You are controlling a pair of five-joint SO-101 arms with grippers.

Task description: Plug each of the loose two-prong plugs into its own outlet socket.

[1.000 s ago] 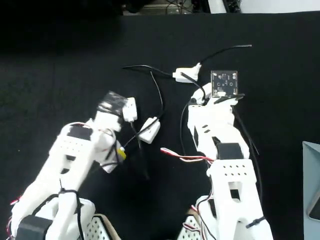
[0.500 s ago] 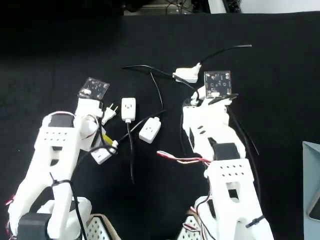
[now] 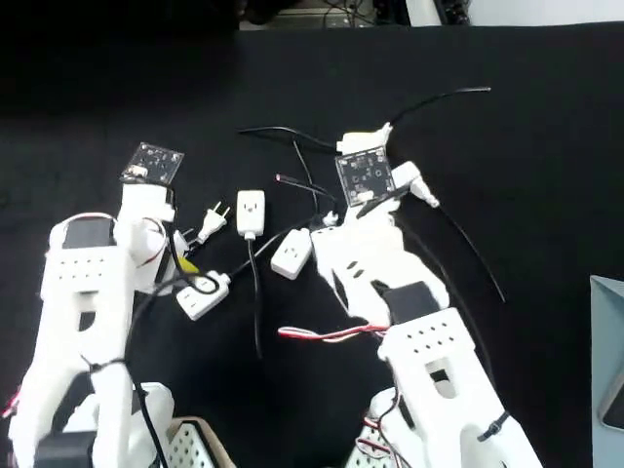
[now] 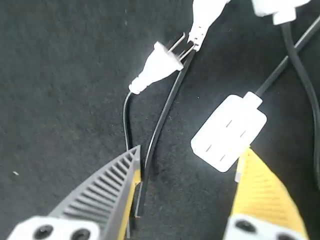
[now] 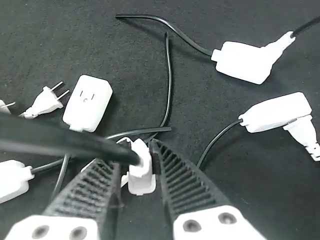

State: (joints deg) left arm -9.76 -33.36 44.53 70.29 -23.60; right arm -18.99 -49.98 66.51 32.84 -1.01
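Note:
My left gripper (image 4: pixel 190 152) hangs open just above the cloth. A white outlet socket (image 4: pixel 229 131) lies by its yellow finger (image 4: pixel 260 190), untouched. Just beyond lies a loose two-prong plug (image 4: pixel 160 62), seen from above as the plug (image 3: pixel 210 221) beside another socket (image 3: pixel 251 212). My right gripper (image 5: pixel 136 152) is shut on a small white plug (image 5: pixel 140 175) with a black cord. It sits low beside the middle socket (image 3: pixel 291 253). A further plug (image 5: pixel 280 112) and a socket (image 5: pixel 245 62) lie behind it.
Black cords (image 3: pixel 307 175) loop across the black cloth between the sockets. One more socket (image 3: pixel 202 295) lies near the right gripper. A grey box edge (image 3: pixel 609 351) stands at the far right. Open cloth stretches along the back and the left.
The left arm swung left and back, uncovering the plug and two sockets. The right arm moved left from the back-right socket toward the middle one, uncovering a plug behind it.

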